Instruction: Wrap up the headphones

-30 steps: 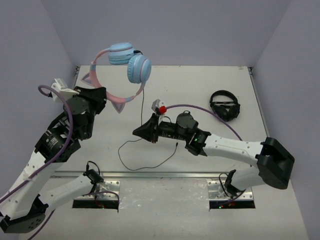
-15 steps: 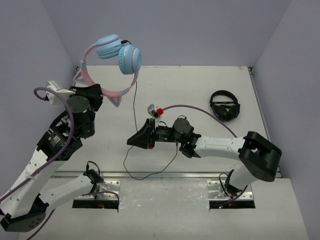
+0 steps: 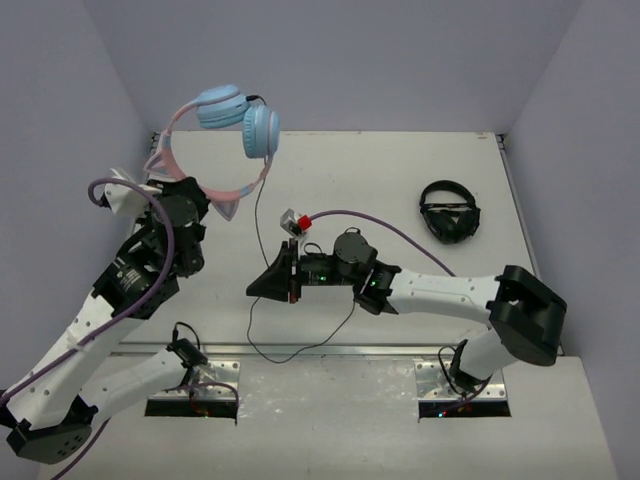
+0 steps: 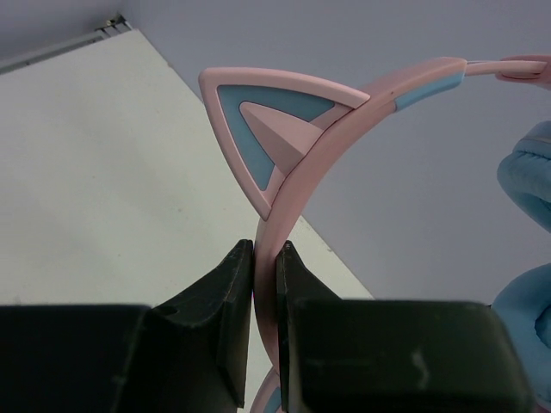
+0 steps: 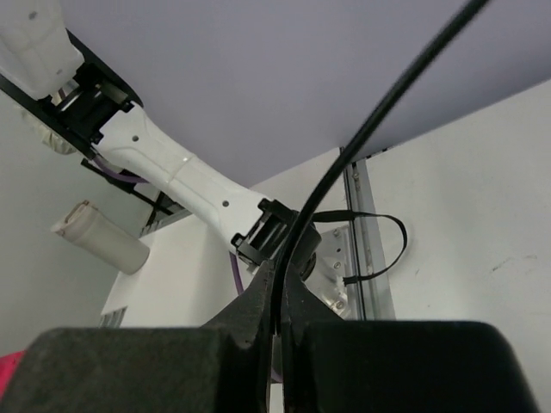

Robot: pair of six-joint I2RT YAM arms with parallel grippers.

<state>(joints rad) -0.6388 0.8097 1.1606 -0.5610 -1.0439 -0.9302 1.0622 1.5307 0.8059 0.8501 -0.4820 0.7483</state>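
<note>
Top view, headphones (image 3: pixel 236 112): held up in the air over the far left of the desk (image 3: pixel 400 170), light-blue ear cups (image 3: pixel 261 131) uppermost, pink headband (image 3: pixel 232 190) curving below them.
Top view, left pincer (image 3: pixel 200 196): clamped on the headband next to a cat ear (image 3: pixel 226 208).
Top view, cable (image 3: pixel 259 215): thin and black; it drops from an ear cup to the right pincer (image 3: pixel 253 290), then loops on the desk near the front edge.
Top view, right pincer: high over the desk left of centre, pointing left, pinched on the cable.
Top view, black headphones (image 3: pixel 449 211): lying on the desk at the right, well apart from both arms.
Left wrist, left pincer (image 4: pixel 265 255): both fingers pressed flat against the pink headband (image 4: pixel 362 86), just below the cat ear (image 4: pixel 269 120); a blue ear cup (image 4: pixel 527 172) shows at the right edge.
Right wrist, right pincer (image 5: pixel 278 277): jaws all but touching, the cable (image 5: pixel 379 120) nipped between them and running up and to the right; the black loop beyond is a short cable at the other arm's base.
</note>
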